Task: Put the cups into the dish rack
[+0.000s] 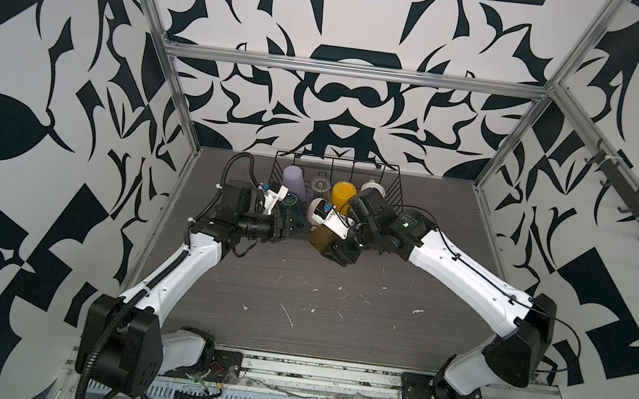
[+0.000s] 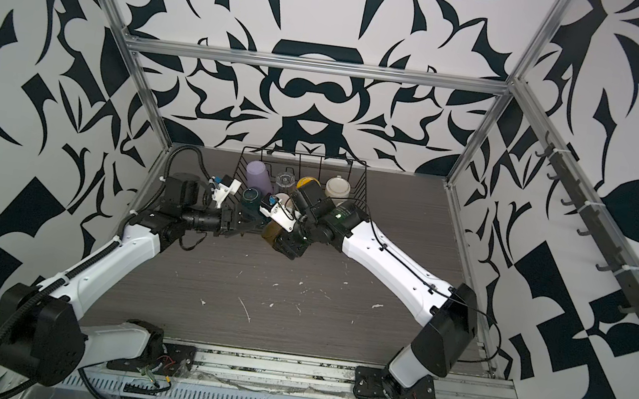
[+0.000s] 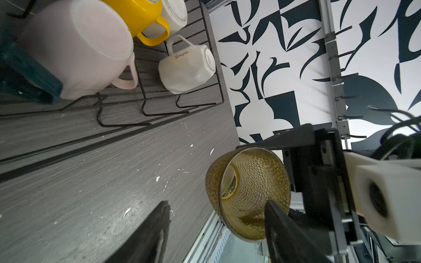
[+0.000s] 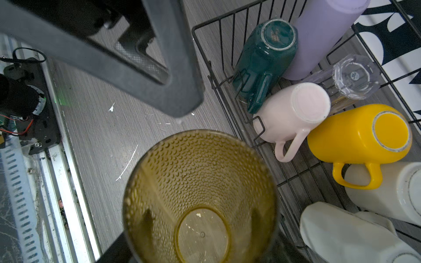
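My right gripper (image 4: 200, 227) is shut on the olive glass (image 4: 200, 189), which it holds tilted above the table just in front of the dish rack (image 1: 396, 194). My left gripper (image 3: 216, 227) is open beside the olive glass (image 3: 250, 189), and one of its fingers (image 3: 280, 230) overlaps the rim. Inside the rack lie the lilac tumbler (image 4: 319, 38), dark green mug (image 4: 262, 59), clear glass (image 4: 350, 77), pink mug (image 4: 293, 111), yellow mug (image 4: 357, 134), cream mug (image 4: 391, 191) and white faceted mug (image 4: 341, 234), all bottom-up or on their sides.
The rack stands at the back of the grey table (image 1: 315, 313), against the patterned wall. Both arms (image 1: 466, 278) meet at the rack's front edge. An aluminium rail (image 1: 328, 371) runs along the table's near edge.
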`<state>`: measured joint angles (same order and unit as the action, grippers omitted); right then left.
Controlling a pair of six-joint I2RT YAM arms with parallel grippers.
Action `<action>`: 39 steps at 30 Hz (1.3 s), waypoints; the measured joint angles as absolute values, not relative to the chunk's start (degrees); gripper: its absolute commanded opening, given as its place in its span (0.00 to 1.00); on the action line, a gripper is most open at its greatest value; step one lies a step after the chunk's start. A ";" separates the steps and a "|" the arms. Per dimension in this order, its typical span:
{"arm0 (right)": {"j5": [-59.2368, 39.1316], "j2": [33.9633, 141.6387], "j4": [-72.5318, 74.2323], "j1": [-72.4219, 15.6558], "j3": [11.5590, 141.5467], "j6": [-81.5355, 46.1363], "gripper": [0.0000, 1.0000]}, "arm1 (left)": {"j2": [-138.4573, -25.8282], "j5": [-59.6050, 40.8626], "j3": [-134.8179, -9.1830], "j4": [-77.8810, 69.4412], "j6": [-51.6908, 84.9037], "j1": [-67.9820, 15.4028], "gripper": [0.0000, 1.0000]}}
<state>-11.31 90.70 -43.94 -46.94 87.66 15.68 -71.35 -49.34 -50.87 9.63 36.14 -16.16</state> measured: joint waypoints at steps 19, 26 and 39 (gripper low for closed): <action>-11.38 93.82 -44.66 -49.80 90.96 18.44 0.11 | -75.18 -50.72 -50.87 12.12 34.15 -20.34 0.45; -11.97 93.84 -45.12 -50.17 91.20 19.07 0.14 | -75.46 -50.33 -50.85 12.73 34.13 -20.36 0.08; -14.39 91.35 -41.63 -50.22 89.21 19.44 0.75 | -73.73 -52.75 -49.15 10.31 35.68 -19.25 0.00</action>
<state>-14.39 91.35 -41.63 -50.22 89.21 19.44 -73.73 -52.75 -49.15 10.31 35.68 -19.25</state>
